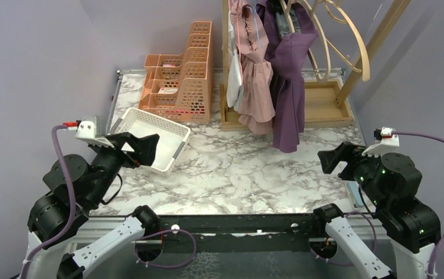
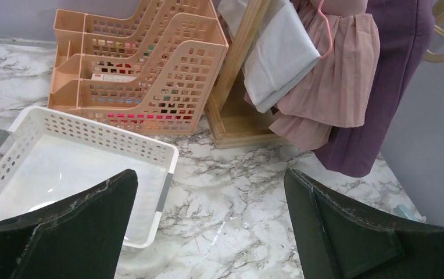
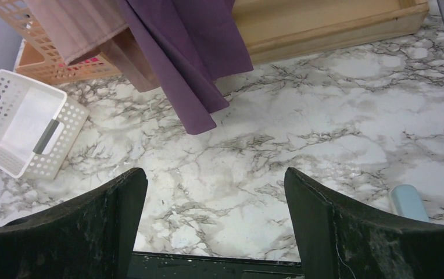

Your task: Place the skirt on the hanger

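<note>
A pink pleated skirt (image 1: 255, 96) and a purple garment (image 1: 289, 87) hang on the wooden rack (image 1: 322, 104) at the back, with a grey-white cloth (image 1: 234, 75) beside them. Empty wooden hangers (image 1: 343, 40) hang to their right. My left gripper (image 1: 145, 149) is open and empty, next to the white basket at the left. My right gripper (image 1: 331, 160) is open and empty above the table's right side. The left wrist view shows the pink skirt (image 2: 336, 75), the purple garment (image 2: 394, 87) and the grey cloth (image 2: 280, 55) beyond the open left gripper (image 2: 211, 192). The right wrist view shows the purple garment (image 3: 190, 52) beyond the open right gripper (image 3: 215, 192).
A white perforated basket (image 1: 176, 129) lies tilted at the left and looks empty in the left wrist view (image 2: 92, 131). An orange tiered organizer (image 1: 185, 75) stands behind it. A small light-blue object (image 3: 408, 202) lies near the table's right edge. The table is white marble (image 1: 249, 168).
</note>
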Tool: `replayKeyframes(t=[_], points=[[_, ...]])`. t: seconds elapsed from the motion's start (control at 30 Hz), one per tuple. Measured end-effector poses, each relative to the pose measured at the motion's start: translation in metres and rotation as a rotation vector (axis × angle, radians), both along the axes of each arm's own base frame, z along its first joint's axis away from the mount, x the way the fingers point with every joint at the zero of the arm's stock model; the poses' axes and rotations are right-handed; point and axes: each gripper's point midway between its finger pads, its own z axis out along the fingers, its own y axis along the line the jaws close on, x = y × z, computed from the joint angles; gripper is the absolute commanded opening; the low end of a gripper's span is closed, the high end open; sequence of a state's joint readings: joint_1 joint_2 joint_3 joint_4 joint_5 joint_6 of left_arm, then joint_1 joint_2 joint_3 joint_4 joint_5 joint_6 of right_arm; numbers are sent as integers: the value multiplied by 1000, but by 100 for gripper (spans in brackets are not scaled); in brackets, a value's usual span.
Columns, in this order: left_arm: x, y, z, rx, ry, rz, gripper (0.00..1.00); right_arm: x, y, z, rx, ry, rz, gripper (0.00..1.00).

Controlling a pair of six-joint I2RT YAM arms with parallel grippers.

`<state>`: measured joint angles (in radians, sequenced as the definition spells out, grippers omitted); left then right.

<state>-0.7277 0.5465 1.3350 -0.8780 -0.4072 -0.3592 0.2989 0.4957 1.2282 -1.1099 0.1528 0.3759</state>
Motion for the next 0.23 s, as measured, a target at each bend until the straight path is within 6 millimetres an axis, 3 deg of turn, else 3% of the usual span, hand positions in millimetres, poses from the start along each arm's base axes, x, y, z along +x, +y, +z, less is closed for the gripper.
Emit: replayKeyframes(t=[0.23], points=[[-9,9,-5,9,2,5,99,-6,-2,1,6,-18,0,93]])
